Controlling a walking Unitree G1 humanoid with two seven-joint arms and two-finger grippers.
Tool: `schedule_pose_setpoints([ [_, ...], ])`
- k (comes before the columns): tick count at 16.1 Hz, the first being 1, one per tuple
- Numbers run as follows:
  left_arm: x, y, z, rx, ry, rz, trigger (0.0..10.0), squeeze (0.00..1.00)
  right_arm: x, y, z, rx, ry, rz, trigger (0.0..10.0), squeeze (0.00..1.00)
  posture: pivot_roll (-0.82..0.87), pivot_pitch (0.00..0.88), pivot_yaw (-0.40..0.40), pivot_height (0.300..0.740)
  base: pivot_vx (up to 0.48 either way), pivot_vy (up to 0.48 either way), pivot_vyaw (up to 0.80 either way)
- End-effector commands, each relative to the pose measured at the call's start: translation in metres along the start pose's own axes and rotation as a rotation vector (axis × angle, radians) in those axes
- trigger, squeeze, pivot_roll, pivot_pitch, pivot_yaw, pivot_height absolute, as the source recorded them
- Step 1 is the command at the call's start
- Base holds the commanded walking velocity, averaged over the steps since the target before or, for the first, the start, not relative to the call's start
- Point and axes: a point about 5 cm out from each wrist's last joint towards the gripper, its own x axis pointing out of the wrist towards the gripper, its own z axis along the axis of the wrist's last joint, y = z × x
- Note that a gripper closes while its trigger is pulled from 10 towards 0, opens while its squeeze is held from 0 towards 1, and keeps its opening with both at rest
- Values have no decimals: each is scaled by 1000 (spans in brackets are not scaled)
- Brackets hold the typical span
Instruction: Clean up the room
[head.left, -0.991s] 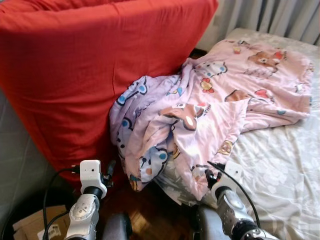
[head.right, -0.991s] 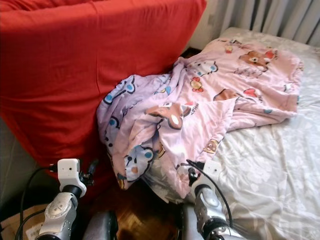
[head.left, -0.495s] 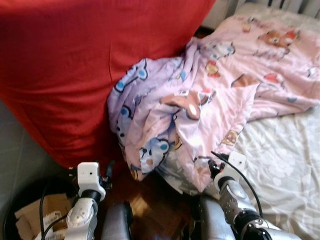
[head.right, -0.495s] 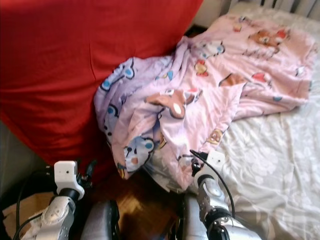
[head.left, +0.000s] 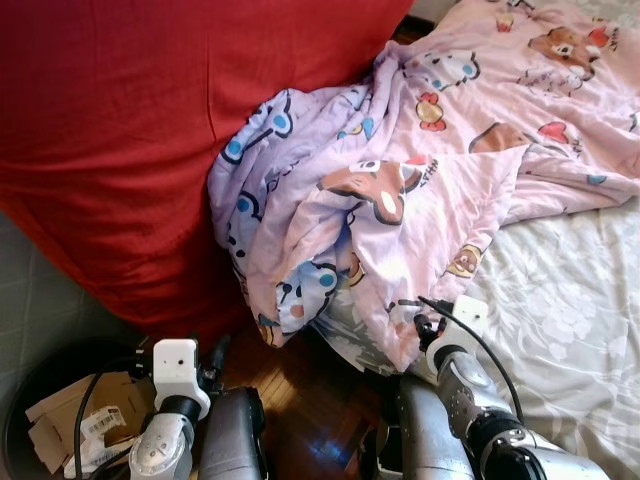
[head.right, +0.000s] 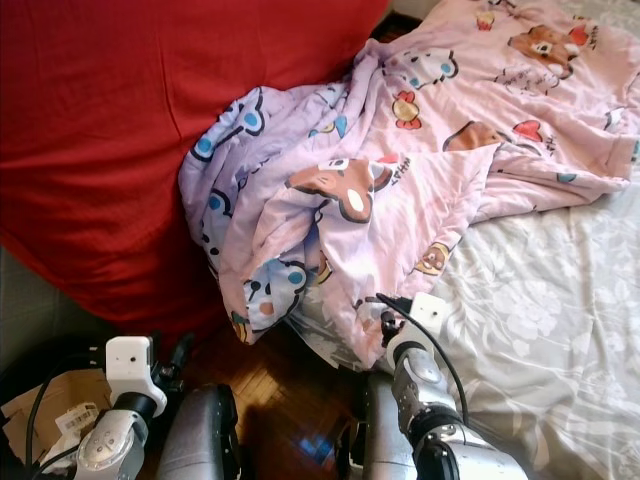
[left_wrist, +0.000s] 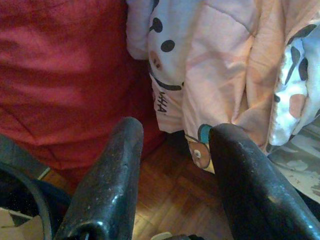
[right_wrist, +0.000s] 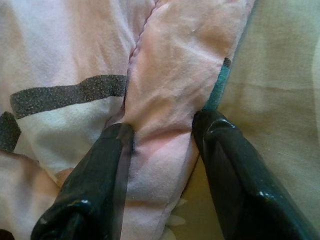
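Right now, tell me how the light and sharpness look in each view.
Left eye view: daylight washes the pink cartoon blanket pale, glare spots the wooden floor, and the red cover is evenly lit. Left wrist view: sharp fabric, with the left gripper dark and glossy. Right wrist view: soft focus, close on a blanket fold between the right gripper jaws.

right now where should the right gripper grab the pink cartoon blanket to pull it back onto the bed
Probably the folded hem of the pink blanket at its lower corner, where it droops over the edge of the bed. The right gripper is open with that thick fold between its fingers, so closing there from the foot side should grip firmly. The left gripper hangs open near the wooden floor.
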Motion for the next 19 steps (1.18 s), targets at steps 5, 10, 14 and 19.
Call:
schedule_pose_setpoints([
  [5, -9, -2, -4, -19, 44, 19, 10000, 0, -5, 1, -26, -26, 107, 18, 0, 0, 130, 300, -16, 586, 0, 0, 0],
  [10, -11, -4, -5, -22, 61, 17, 10000, 0, -5, 2, -23, -28, 101, 25, 0, 0, 125, 306, -22, 586, 0, 0, 0],
  [14, -10, -6, -4, -26, 62, 19, 10000, 0, -4, 10, -23, -69, 95, 60, 0, 0, 128, 307, -26, 586, 0, 0, 0],
  [19, -12, -6, -7, -29, 73, 26, 10000, 0, -4, 18, -19, -99, 59, 83, 0, 0, 133, 301, -28, 586, 0, 0, 0],
])
